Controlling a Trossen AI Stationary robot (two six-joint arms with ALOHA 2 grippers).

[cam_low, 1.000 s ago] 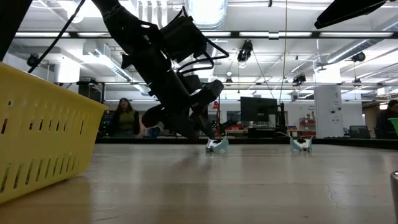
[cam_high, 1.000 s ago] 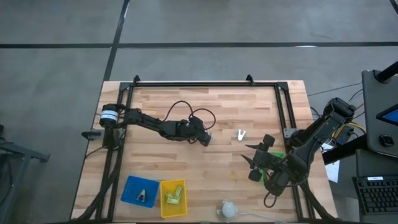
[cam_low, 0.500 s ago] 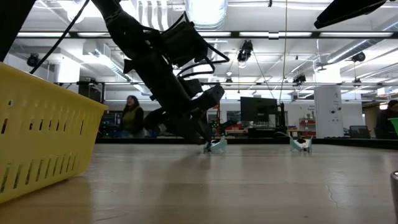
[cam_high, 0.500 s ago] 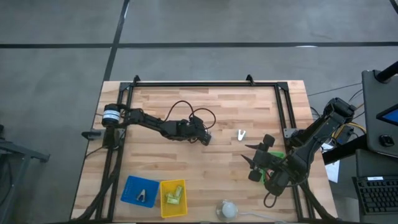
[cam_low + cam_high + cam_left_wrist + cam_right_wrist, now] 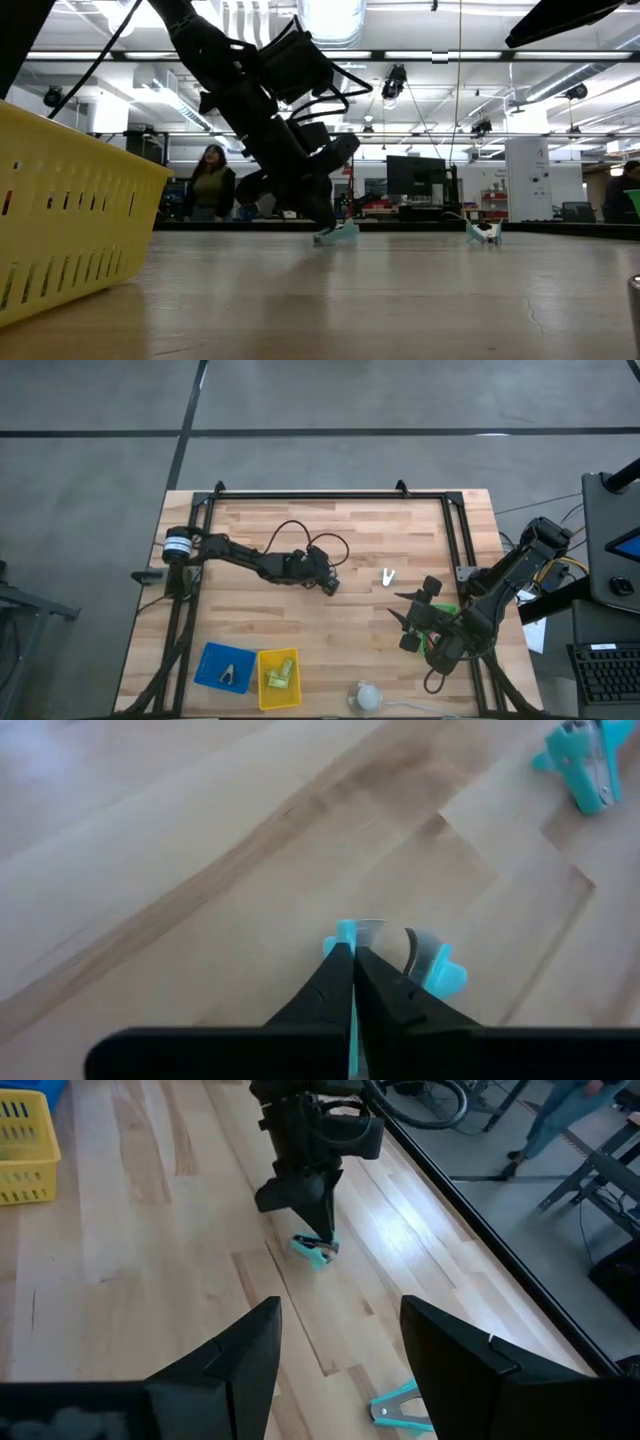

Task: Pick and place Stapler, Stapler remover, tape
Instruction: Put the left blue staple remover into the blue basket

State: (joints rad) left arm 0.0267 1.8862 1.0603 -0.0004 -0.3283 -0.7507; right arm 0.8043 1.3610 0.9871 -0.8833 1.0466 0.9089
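The small teal plastic staple remover with shiny metal claws (image 5: 425,965) lies near the middle of the wooden tabletop (image 5: 330,630). The left gripper (image 5: 352,960) is right on it. A second ago the two dark fingers stood apart over the remover. Now they have snapped shut, and a thin teal edge is pinched between the tips. In the low view the remover (image 5: 337,234) has slid a little and tipped up at one end, so the grip looks like it has caught. That means the pick is made, and the lift and carry are likely next. The hold is only on a thin edge, so it could slip on the way up.

A second teal staple remover (image 5: 388,577) lies at about three o'clock from the first one, near it but not touching. It has not moved.

At about seven o'clock from the held remover, at the near edge of the tabletop, sit a blue plastic bin (image 5: 224,665) and a yellow slotted plastic basket (image 5: 280,678), side by side. Both already have something in them.

The right gripper (image 5: 335,1350) waits above the right side of the tabletop, fingers about half open, holding nothing.
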